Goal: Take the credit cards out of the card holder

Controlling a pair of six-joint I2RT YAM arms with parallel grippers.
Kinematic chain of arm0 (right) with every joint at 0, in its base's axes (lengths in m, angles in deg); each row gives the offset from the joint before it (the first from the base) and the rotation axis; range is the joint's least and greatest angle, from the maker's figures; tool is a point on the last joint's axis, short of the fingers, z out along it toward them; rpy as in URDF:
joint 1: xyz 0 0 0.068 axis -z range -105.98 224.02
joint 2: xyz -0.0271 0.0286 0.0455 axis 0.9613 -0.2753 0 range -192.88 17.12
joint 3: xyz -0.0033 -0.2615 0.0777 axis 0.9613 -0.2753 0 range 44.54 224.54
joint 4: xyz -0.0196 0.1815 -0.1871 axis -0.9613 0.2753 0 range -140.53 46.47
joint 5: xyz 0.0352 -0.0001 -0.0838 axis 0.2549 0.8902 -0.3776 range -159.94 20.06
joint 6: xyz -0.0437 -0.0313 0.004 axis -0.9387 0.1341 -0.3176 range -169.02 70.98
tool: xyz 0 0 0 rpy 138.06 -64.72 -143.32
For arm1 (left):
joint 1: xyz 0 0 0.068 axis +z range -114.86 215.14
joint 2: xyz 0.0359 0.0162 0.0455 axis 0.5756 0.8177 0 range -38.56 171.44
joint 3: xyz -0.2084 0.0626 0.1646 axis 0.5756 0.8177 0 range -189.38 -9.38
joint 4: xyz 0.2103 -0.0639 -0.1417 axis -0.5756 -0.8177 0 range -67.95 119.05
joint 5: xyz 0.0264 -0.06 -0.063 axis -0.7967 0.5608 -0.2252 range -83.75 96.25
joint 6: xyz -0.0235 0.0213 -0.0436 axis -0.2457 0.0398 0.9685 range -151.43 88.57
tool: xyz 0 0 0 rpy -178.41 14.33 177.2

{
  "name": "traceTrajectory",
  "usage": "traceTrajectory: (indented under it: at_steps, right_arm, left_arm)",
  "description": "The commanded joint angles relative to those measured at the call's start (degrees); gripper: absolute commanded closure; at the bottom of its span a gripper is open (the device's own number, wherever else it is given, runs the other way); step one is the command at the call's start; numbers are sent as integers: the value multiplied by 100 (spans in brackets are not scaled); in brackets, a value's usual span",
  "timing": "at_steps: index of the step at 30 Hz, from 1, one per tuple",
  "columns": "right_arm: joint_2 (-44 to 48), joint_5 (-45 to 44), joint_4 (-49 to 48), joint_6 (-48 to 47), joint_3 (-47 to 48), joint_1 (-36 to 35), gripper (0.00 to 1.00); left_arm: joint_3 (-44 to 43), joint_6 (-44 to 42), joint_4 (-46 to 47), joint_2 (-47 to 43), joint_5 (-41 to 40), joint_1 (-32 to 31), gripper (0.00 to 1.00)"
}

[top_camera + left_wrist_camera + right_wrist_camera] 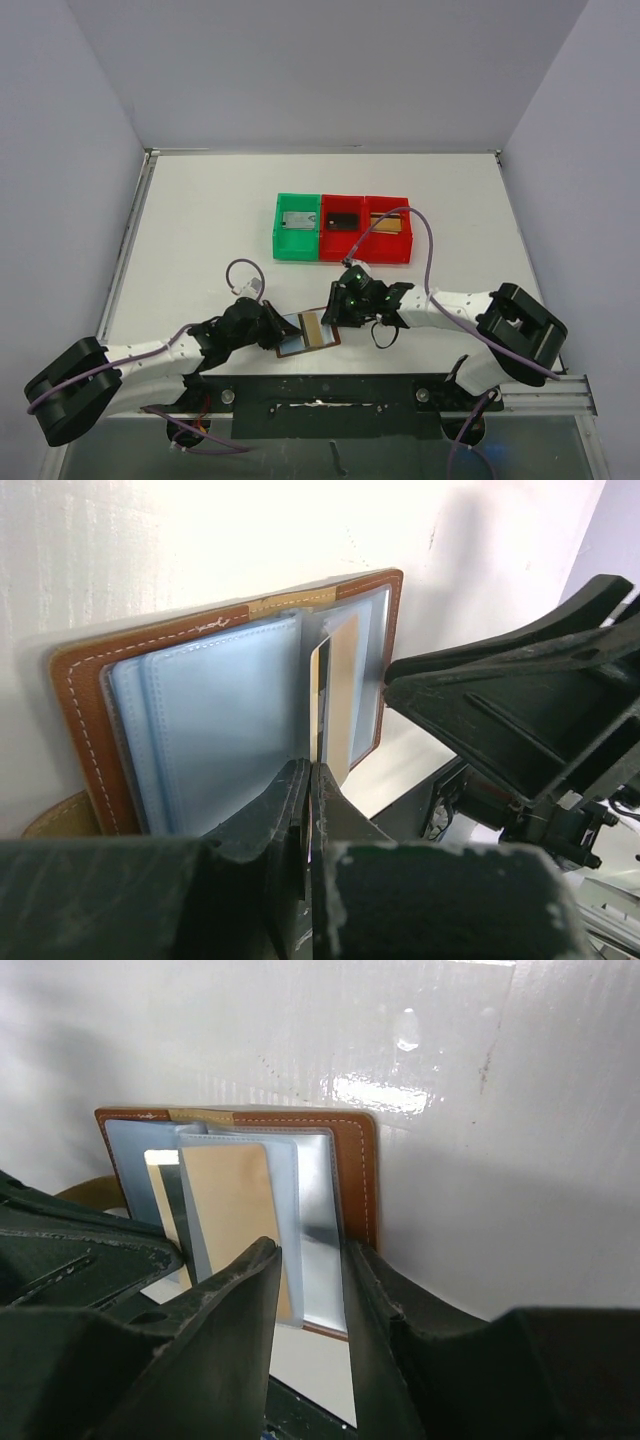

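Note:
The card holder (300, 350) lies open on the table near the front edge, brown outside with pale blue-grey pockets (215, 720). A gold-yellow credit card (338, 695) stands partly out of a middle pocket; it also shows in the top view (313, 328) and the right wrist view (232, 1215). My left gripper (311, 780) is shut at a pale card with a dark stripe, just left of the gold one. My right gripper (312, 1260) is open, its jaws standing either side of the holder's right pocket leaf (322, 1220) at the near edge. Any cards besides these two are hidden.
A green bin (297, 225) and two red bins (365, 228) stand in a row behind the holder, each with a small item inside. The two grippers are close together over the holder; the right gripper's black body (520, 710) fills the right of the left wrist view.

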Motion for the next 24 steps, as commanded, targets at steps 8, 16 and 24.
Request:
traceTrajectory:
  at_steps: [8,16,24]
  right_arm:
    - [-26,423,-609,-247,425,-147,65]
    - [-597,310,-73,-91,496,-115,68]
    - [-646,139,203,34,330,-86,70]
  left_arm:
    - [-281,-230,441,381,186,21,100]
    - [-341,-265,290,348,153,25,100]
    - [-609,-603,-715,-47,-164,114,100]
